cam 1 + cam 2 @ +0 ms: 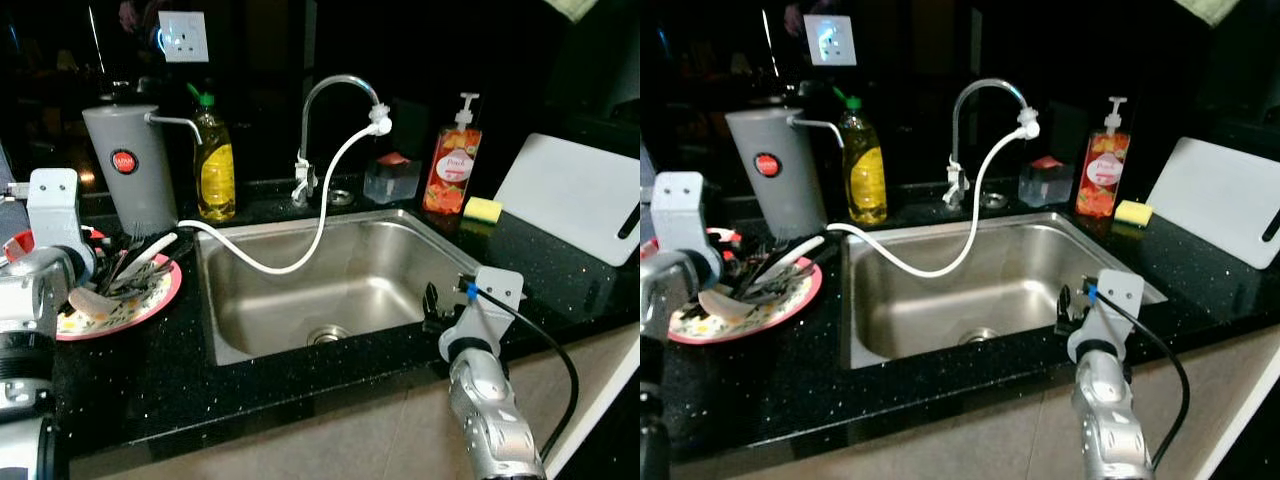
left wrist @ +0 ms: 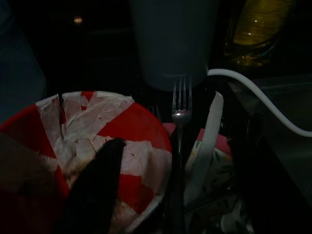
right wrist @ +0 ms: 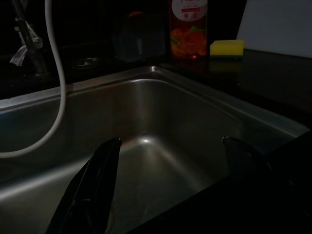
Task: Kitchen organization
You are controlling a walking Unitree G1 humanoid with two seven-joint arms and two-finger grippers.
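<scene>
Left eye: we see the plate (image 1: 150, 305) of utensils left of the sink (image 1: 330, 280); the left gripper's (image 2: 105, 165) arm above it.
Left wrist: we cannot tell its spread; a fork (image 2: 181, 105) lies ahead.
Right wrist: right gripper (image 3: 170, 161) spread wide over the sink's front edge.

Home kitchen, dim. Black speckled bench (image 1: 150, 380) with inset steel sink (image 1: 340, 285), curved tap (image 1: 335, 95) trailing white hose (image 1: 320, 230). Yellow dish liquid bottle (image 1: 214, 160), pump soap bottle (image 1: 452, 165), yellow sponge (image 1: 483, 209) behind basin. White cutting board (image 1: 575, 195) leaning at right. Plate (image 1: 140, 300) piled with cutlery beside sink.
</scene>
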